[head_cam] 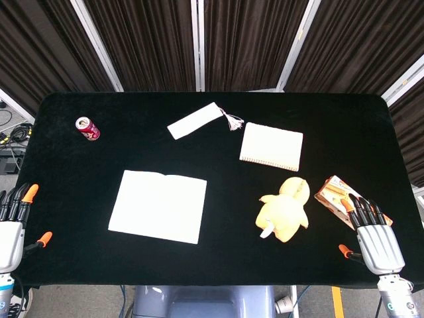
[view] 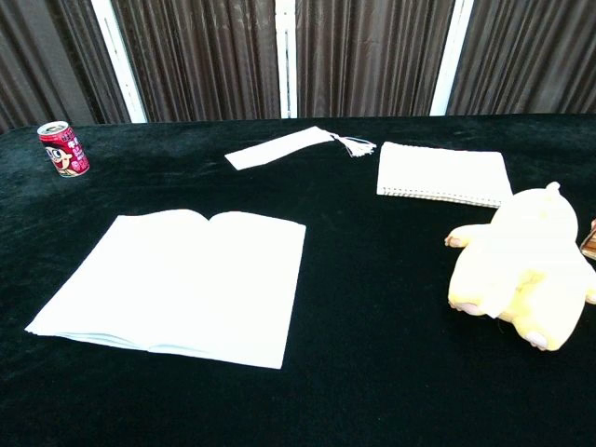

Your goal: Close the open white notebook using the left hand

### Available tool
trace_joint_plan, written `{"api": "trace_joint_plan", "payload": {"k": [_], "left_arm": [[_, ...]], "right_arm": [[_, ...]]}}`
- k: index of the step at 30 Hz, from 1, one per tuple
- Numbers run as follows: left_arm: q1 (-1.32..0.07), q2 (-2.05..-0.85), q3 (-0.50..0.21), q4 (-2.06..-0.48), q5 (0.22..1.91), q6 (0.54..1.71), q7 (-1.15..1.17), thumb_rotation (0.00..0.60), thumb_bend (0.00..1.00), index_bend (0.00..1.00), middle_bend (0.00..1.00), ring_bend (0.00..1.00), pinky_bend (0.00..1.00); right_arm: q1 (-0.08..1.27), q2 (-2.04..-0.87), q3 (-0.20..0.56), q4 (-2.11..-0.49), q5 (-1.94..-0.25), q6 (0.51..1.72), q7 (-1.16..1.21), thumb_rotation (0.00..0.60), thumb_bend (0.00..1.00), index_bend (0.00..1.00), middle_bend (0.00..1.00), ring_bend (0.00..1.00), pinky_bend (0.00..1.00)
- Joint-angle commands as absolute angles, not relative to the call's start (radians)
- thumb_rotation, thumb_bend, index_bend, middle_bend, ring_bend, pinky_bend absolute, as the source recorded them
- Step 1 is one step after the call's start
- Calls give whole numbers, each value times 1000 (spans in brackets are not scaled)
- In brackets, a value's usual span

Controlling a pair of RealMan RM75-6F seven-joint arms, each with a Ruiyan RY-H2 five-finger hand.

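On the table, left of centre: notebook [head_cam: 158, 206] lies flat and fully open, both white pages up, spine fold running away from the robot.
Progress: none that I can see. Neither cover is lifted and nothing touches the pages; the whole closing move looks still to be done.
Work left, as I judge it: bring the left hand in from the edge, get under one outer page edge, fold that half over onto the other.
Left hand [head_cam: 13, 228]: at the near left corner of the table, well apart from the notebook. Fingers [head_cam: 20, 201] extended and lying close side by side, thumb out to the side; holding nothing, touching nothing I can make out.
Right hand [head_cam: 374, 235]: at the near right edge. Fingers straight and slightly fanned, empty; the tips overlap a flat packet [head_cam: 335, 193] in the head view, and contact cannot be confirmed.
Chest view: shows neither hand.
Surroundings: yellow plush [head_cam: 285, 210] right of the notebook; closed spiral pad [head_cam: 271, 146] behind the plush; bookmark [head_cam: 195, 120] with tassel toward the far side; red can [head_cam: 87, 128] far left.
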State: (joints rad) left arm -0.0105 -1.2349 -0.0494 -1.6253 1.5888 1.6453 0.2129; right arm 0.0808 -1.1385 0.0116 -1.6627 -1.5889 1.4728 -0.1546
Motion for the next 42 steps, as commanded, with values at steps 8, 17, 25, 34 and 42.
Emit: {"api": "trace_joint_plan", "payload": {"k": [8,17,25,34,42], "left_arm": [[-10,-1235,-46,-1627,1591,1644,214,600,108,0,0,0,0],[-22,-1241,-42,-1619,1579,1610,213,600,109,0,0,0,0],[-57,-1269,-17,-1579,1568,1514,258,600,109,0,0,0,0],[-131,-1363,15,-1501,1599,1380,375,600,127,0,0,0,0],[-184,-1461,0,-1453,1587,1311,464,600,128,0,0,0,0]], "right_arm": [[79,-1136,10,-1662,-1589,1475,-149,600,34,42,0,0,0],[80,-1135,14,-1664,-1584,1474,-151,600,35,41,0,0,0],[77,-1131,10,-1663,-1589,1477,-141,600,34,41,0,0,0],[74,-1125,13,-1673,-1592,1489,-129,600,35,41,0,0,0],[72,-1119,16,-1674,-1591,1493,-113,600,35,41,0,0,0]]}}
